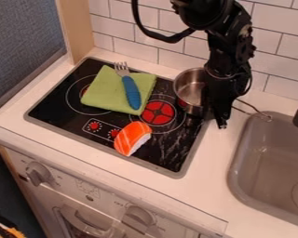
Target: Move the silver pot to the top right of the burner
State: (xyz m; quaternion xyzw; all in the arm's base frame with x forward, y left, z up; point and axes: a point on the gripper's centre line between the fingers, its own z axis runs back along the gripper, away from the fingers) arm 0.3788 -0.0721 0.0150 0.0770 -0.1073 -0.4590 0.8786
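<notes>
The round silver metal pot [188,87] stood at the back right corner of the black stove top [171,157], behind and to the right of the red-centred burner [158,113], its thin wire handle [253,110] pointing towards the grey sink [241,160]. The black pincer [215,122] hung against its right side in the view; how far open it was, or whether it had hold of the pot, could not be told.

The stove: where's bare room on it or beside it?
The stove's front right corner, beside the sushi, and the counter between stove and sink. Towards the wall it's crowded: green cloth, fork, silver pot with its handle sticking out, and gripper.
</notes>
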